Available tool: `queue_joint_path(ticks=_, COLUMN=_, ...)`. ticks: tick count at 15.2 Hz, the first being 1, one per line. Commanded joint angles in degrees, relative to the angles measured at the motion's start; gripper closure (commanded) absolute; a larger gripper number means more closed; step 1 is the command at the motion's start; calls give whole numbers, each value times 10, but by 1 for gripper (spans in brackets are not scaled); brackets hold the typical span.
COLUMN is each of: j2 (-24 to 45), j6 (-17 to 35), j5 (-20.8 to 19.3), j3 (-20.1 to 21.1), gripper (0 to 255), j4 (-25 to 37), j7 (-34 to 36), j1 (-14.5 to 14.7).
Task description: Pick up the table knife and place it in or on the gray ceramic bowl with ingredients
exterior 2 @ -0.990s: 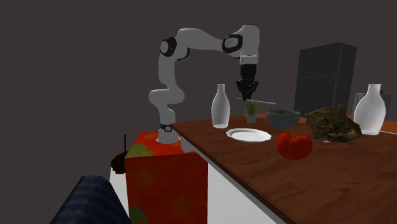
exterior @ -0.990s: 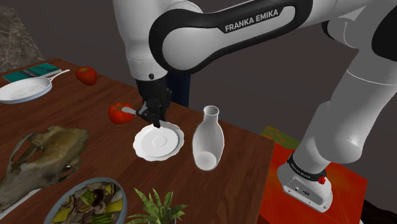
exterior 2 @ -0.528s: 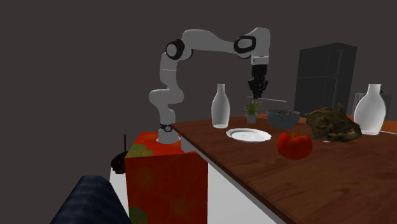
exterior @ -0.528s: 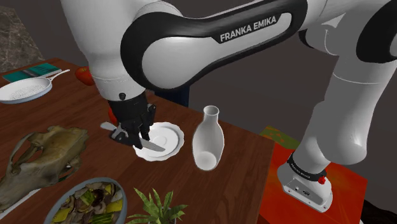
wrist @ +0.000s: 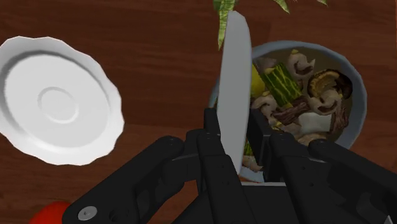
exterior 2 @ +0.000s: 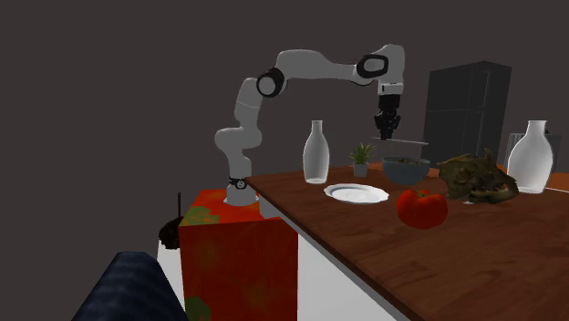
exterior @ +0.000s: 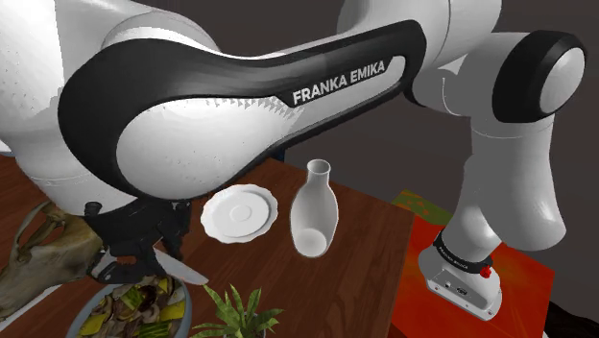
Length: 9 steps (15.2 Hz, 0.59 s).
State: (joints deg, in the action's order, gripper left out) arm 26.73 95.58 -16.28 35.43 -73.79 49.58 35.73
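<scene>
The table knife (wrist: 234, 83), a plain silver blade, is clasped between my black fingers (wrist: 213, 145). My gripper (wrist: 236, 130) is shut on it and hangs above the gray bowl (wrist: 356, 89), which holds sliced vegetables and mushrooms. The blade lies over the bowl's rim on the side toward the white plate. In the shoulder view the gripper (exterior: 144, 267) holds the knife (exterior: 184, 275) just above the bowl (exterior: 182, 305) at the table's near end. In the second exterior view the gripper (exterior 2: 387, 126) carries the knife (exterior 2: 406, 141) level, a little above the bowl (exterior 2: 406, 170).
A white scalloped plate (exterior: 239, 212) and a white bottle (exterior: 311, 209) stand near the bowl, and a small potted plant (exterior: 235, 313) is right beside it. A brown skull-like object (exterior: 38, 252) lies on the bowl's other side. A tomato (exterior 2: 421, 208) and a second bottle (exterior 2: 531, 157) stand farther along the table.
The gripper has carried the knife from above the white plate to above the bowl of ingredients, toward the shoulder view's lower left. It stays shut on the knife.
</scene>
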Motion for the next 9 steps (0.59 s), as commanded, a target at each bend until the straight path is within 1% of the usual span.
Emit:
queue_joint_path(ticks=1, j2=44, j6=-30, j5=-21, j3=-3, gripper=255, j4=69, j7=22, j1=41)
queue_joint_path(ticks=3, j2=94, j6=-63, j5=-43, j3=-10, gripper=255, j4=151, j7=37, j1=88)
queue_joint_path(ticks=5, j2=152, j6=-105, j5=-64, j3=-21, gripper=255, j4=255, j7=44, j1=142)
queue_joint_path(ticks=9, j2=136, j6=-62, j5=-58, j3=-18, gripper=255, j4=192, j7=51, j1=122)
